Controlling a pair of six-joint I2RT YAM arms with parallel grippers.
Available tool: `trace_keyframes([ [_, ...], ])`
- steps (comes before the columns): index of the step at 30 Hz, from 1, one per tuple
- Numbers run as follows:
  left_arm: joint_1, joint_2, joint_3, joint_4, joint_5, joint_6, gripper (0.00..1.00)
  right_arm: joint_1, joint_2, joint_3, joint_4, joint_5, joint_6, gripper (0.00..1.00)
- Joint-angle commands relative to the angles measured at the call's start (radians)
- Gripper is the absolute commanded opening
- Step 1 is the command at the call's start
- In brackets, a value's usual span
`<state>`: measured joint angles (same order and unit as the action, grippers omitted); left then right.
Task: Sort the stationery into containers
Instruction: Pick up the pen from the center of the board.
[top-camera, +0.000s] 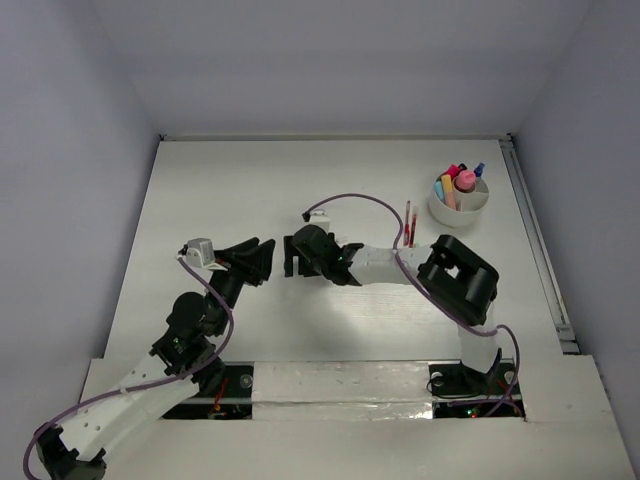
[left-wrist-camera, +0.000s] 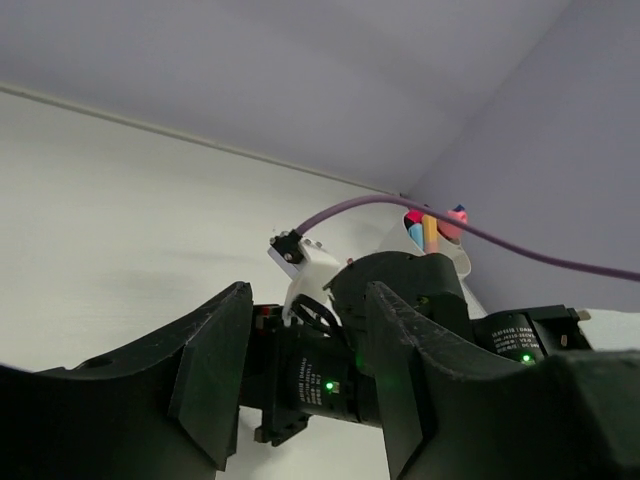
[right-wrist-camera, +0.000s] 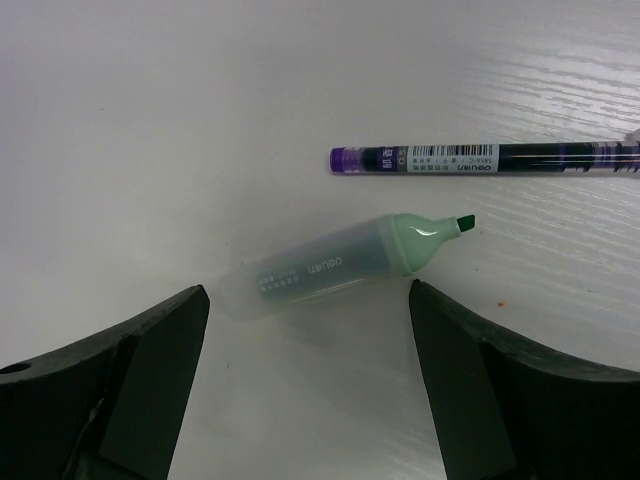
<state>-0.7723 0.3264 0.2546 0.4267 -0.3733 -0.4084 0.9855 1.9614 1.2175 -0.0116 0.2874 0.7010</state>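
Over the middle of the white table, I am holding my right claw spread wide, fingers straddling the pale-green highlighter, so that one squeeze should catch its smooth, rounded plastic barrel. It is lying flat, chisel tip showing, just beside a thin purple pen. My left claw is gaping too, carrying nothing. The round white cup, well apart, is standing with several markers inside.

Top external: high, rear, whole table | left wrist: low, near-level, faces right arm, cup, both shared with top | right wrist: close, downward.
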Motion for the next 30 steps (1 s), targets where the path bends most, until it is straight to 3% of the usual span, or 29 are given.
trace_keyframes([
  [1,-0.002,0.011,0.008,0.058,0.037,0.016,0.46,0.047,0.045,0.072,-0.123,0.157,0.008,0.86],
  [5,-0.002,0.011,0.008,0.061,0.050,0.019,0.46,0.077,0.093,0.138,-0.232,0.272,0.005,0.84],
  [7,-0.002,0.005,0.008,0.061,0.053,0.019,0.46,0.087,0.113,0.160,-0.284,0.298,0.012,0.77],
  [15,-0.002,-0.001,0.006,0.064,0.054,0.020,0.46,0.087,0.113,0.159,-0.405,0.397,0.032,0.65],
  [21,-0.002,-0.001,0.005,0.066,0.053,0.019,0.46,0.087,-0.056,-0.016,-0.297,0.342,0.014,0.64],
  [30,-0.002,0.008,0.003,0.069,0.047,0.016,0.46,0.087,-0.185,-0.099,-0.192,0.269,-0.040,0.64],
])
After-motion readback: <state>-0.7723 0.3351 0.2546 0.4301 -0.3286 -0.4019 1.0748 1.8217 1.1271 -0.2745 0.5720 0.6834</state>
